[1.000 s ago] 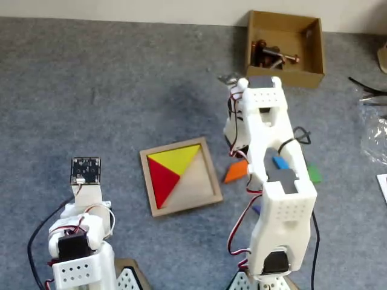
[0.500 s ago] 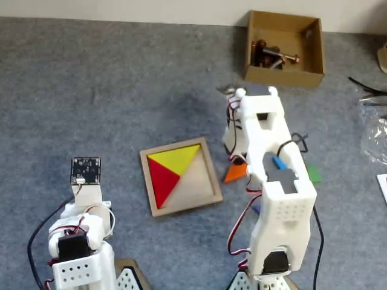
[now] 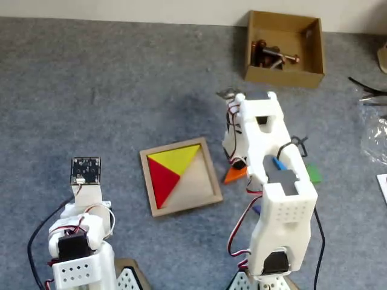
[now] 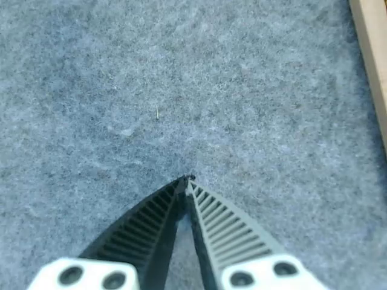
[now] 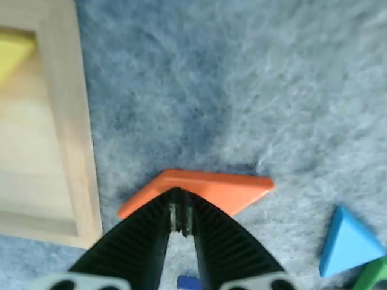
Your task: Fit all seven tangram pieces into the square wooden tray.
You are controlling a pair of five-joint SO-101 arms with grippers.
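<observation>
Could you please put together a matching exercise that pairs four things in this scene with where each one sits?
Things:
1. yellow triangle
2. orange piece
3. left gripper
4. cardboard box

Places:
A. on the carpet, beside the wooden tray but apart from it
B. shut, over bare carpet
C. inside the tray, against the red triangle
D. at the far side of the table, holding metal parts

Pairs: 1-C, 2-A, 3-B, 4-D

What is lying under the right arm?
An orange piece, a blue piece and a green piece poke out from beneath; the right arm covers parts of them and whatever else lies there.
</observation>
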